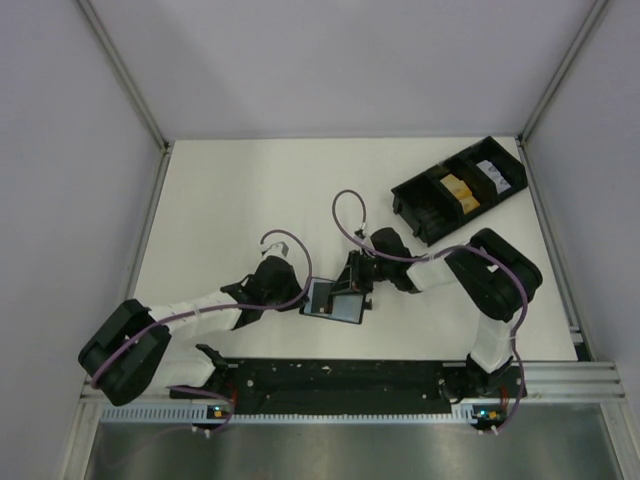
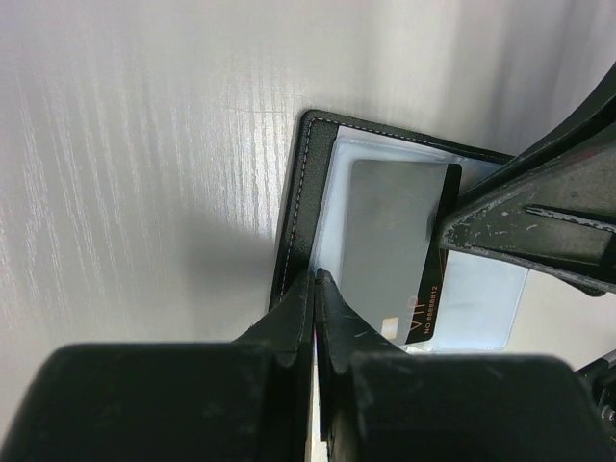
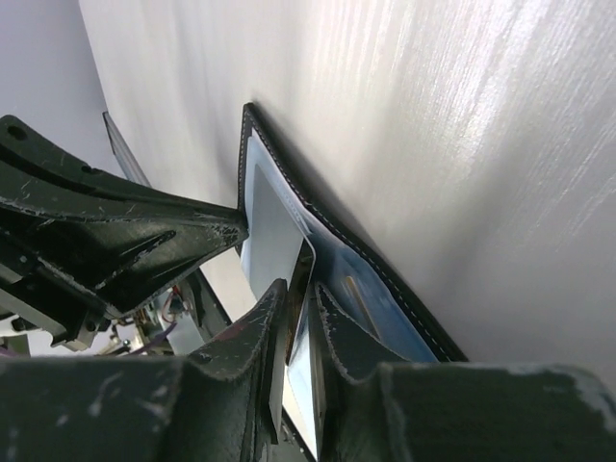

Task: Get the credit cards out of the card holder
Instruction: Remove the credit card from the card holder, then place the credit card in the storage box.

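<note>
The card holder lies open on the table, black outside and glossy blue-grey inside. My left gripper is shut on its left edge; in the left wrist view the gripper pinches the stitched rim of the holder. A dark credit card with "VIP" lettering sits partly in the clear pocket. My right gripper comes from the right. In the right wrist view it is shut on the card at its edge, above the holder.
A long black compartmented tray stands at the back right, with an orange-yellow card and a white item in it. Metal frame rails run along both table sides. The right finger crosses the left wrist view.
</note>
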Tool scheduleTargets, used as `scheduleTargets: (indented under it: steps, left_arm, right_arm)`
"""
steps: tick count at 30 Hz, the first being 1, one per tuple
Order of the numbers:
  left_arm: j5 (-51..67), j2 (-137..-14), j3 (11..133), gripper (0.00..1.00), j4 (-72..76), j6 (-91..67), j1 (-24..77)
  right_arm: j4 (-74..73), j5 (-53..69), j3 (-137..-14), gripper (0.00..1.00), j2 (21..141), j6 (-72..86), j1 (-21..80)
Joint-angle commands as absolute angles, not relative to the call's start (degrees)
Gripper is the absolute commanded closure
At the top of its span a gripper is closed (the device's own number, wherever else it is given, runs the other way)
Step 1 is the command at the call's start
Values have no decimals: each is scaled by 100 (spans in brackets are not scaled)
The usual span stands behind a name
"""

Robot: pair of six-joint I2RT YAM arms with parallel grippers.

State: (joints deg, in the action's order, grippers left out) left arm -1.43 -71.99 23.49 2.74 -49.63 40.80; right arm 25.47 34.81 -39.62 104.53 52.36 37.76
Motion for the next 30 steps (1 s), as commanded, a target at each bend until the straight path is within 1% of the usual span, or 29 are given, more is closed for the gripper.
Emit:
scheduleTargets:
  steps: [1, 3, 10, 22, 26, 30]
  left_arm:
    - [-334, -7163, 2162, 100, -158, -4931, 4078]
    - [-343, -7163, 2145, 100, -150, -4939, 4069]
    - [-395, -7154, 2145, 100, -185, -4975, 4069]
    - [-413, -7005, 2145, 100, -220, -5027, 4069]
    - [-413, -6768, 2136, 100, -255, -5062, 4069]
    - [-483, -6259, 2118, 99, -237, -5124, 4069]
  right_arm:
    - [2646, 3375, -4122, 90, 10573, 5203, 3806]
    - [2576, 3358, -4113, 100, 10538, 5151, 3806]
    - [2330, 3357, -3762, 100, 10073, 4940, 3595]
    - [1293, 3068, -3507, 100, 9185, 4430, 3428]
    - [1160, 3041, -3349, 100, 8852, 4342, 3314]
    - [1090, 3032, -3182, 100, 8386, 4333, 3199]
